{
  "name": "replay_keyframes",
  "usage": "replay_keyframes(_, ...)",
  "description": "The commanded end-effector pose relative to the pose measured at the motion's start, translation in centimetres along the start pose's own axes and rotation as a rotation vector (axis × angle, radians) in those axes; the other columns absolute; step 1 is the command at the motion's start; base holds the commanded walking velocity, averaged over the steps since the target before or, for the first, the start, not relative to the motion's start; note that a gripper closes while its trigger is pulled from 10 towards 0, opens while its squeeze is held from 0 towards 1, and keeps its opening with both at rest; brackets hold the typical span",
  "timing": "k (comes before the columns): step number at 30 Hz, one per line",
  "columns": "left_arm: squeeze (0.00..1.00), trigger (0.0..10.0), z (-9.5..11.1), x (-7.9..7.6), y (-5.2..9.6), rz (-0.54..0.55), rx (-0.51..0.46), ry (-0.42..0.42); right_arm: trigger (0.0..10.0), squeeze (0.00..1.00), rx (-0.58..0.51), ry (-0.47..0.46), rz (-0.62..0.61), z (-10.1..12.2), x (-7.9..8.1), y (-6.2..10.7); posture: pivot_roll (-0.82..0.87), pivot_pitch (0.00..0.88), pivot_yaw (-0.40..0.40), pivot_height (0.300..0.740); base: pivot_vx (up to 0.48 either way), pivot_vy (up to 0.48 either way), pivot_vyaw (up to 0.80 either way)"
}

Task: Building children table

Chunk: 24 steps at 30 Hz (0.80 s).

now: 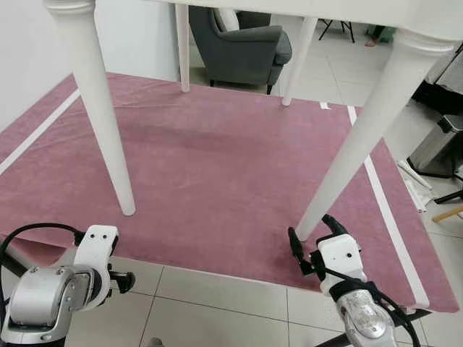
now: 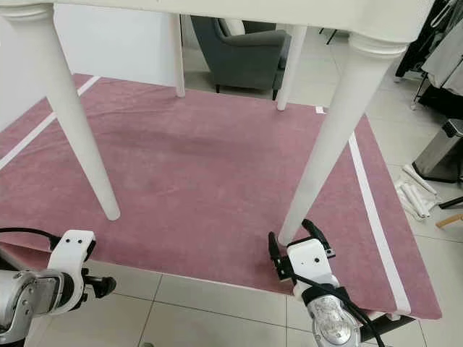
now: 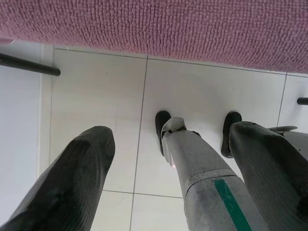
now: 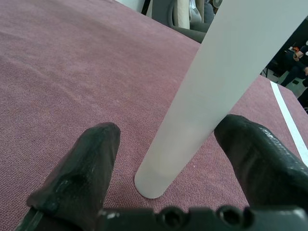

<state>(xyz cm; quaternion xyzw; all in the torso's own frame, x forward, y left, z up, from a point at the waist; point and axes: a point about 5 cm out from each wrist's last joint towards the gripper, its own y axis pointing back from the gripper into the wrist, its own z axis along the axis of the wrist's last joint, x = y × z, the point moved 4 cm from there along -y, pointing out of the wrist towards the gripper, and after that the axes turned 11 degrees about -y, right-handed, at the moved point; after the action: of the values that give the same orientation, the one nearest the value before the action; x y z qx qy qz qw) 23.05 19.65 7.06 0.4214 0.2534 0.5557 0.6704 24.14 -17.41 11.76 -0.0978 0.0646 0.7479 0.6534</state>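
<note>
lowest in the head view and toward the rug's left end, the left tool (image 1: 124, 280) hangs over pale floor tiles (image 1: 217, 303) just off the rug's near edge; its wrist view shows both black fingers (image 3: 67, 187) spread wide with nothing between them, the robot's own leg and feet below. on the pink rug stands the white children table (image 1: 325, 9), its top above the camera and four tapered legs resting on the rug: a near left leg (image 1: 101, 116), two far legs, and a near right leg (image 1: 354, 144) slanting down to the rug's near edge. the right tool (image 1: 312, 235) sits low at the foot of that near right leg, fingers (image 4: 82, 168) parted on either side of it, not clamped. beyond the rug's far edge stands a grey armchair (image 1: 239, 43); right of the rug, a metal bin (image 1: 441, 144).
</note>
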Motion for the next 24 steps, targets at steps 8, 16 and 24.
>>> replay_keyframes(8, 0.00, 10.0, 12.9, 0.6, 9.1, 0.184, -1.206, -0.244, 10.0, 0.00, -0.009, 0.017, -0.008, 0.2, -0.2, -0.1, 0.13, 0.015, -0.048, 0.740, 0.000, 0.000, 0.00)
replay_keyframes(16, 0.00, 10.0, 7.2, -1.4, 1.3, 0.061, -0.750, -0.282, 10.0, 0.00, 0.365, -0.277, 0.211, -8.2, 4.3, 4.7, 0.12, 0.000, 0.000, 0.740, 0.000, 0.000, 0.00)
replay_keyframes(24, 0.00, 10.0, 7.1, -1.4, 1.1, 0.066, -0.746, -0.286, 10.0, 0.00, 0.367, -0.278, 0.213, -8.3, 4.4, 4.8, 0.12, 0.000, 0.000, 0.740, 0.000, 0.000, 0.00)
